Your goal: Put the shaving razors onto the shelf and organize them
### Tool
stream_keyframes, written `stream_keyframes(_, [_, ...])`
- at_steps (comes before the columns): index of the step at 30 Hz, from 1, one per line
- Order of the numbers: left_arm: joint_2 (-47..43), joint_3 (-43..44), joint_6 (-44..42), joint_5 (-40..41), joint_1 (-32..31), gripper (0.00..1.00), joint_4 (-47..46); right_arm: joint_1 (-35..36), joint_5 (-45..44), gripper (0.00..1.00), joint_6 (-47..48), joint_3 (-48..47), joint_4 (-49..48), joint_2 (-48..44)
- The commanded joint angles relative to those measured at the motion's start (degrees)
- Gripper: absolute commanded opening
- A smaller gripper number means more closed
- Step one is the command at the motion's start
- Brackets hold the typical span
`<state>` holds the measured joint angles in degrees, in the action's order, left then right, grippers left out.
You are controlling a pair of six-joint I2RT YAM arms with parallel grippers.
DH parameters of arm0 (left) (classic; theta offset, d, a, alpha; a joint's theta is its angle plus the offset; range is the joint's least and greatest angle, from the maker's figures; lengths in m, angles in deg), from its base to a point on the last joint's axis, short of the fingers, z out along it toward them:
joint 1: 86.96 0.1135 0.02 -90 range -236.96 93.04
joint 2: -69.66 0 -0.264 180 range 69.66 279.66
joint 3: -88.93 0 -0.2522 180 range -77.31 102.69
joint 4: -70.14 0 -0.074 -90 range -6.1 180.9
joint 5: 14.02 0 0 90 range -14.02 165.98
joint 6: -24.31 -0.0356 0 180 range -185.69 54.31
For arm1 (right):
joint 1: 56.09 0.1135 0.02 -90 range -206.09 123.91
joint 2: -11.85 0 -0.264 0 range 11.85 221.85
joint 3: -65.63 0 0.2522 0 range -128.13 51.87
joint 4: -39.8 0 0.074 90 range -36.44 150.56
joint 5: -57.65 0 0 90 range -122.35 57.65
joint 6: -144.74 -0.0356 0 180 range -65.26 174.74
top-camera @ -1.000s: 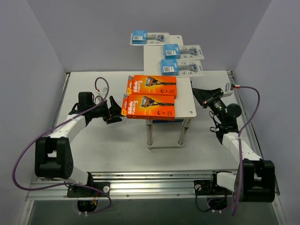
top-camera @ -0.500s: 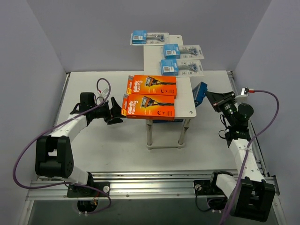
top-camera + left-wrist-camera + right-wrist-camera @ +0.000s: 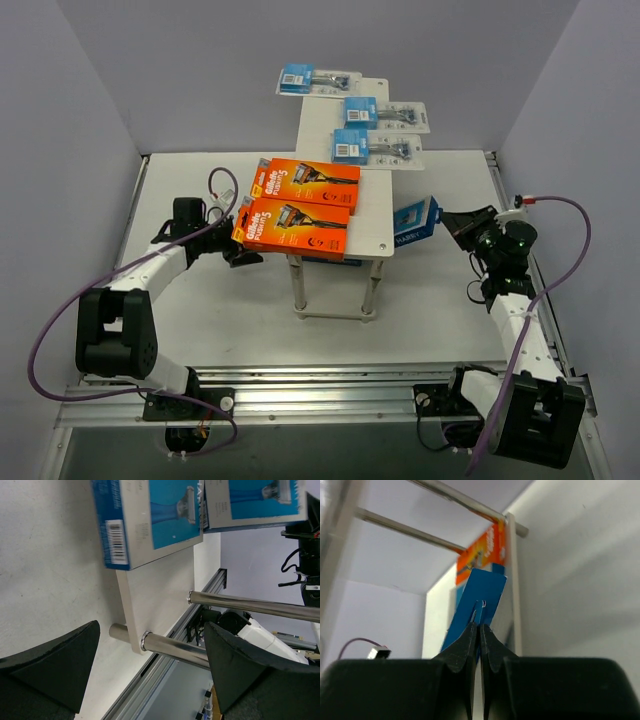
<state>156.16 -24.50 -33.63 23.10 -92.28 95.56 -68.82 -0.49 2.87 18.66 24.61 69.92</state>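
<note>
The right claw [image 3: 447, 220] is clenched on the edge of a tilted blue-and-white razor box [image 3: 415, 221] just off the right edge of the shelf [image 3: 375, 215]. The left claw [image 3: 243, 238] gapes wide at the shelf's left edge, gripping nothing, beside two orange razor boxes [image 3: 293, 224] lying on the shelf top.

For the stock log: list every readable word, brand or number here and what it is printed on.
"Gillette Fusion5": near orange box.
"Gillette Fusion5": far orange box.
Blue-and-white box in the right gripper: white print, too small to read.
Three blister packs: card print and barcodes too small.
Blue box in the left wrist view: barcode and fine print, blurred.
</note>
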Motion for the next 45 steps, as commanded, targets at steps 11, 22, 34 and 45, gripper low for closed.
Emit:
stream_keyframes(11, [4.99,1.23,6.61,5.24,-1.97,0.94,-6.12,0.43,5.06,0.0,4.94,-0.89,10.84,-2.08])
stream_keyframes(22, [7.46,8.53,5.13,10.7,-0.31,0.94,-1.03,-0.01,7.07,0.0,8.19,-1.86,13.39,-1.38])
stream_keyframes(34, [13.41,15.19,6.88,10.26,4.71,0.94,-1.37,0.69,9.19,0.0,10.39,-2.2,21.99,-5.42])
stream_keyframes(45, [26.52,31.01,10.22,10.69,3.13,0.94,-0.77,0.16,13.67,0.0,10.39,-5.02,28.6,-4.63])
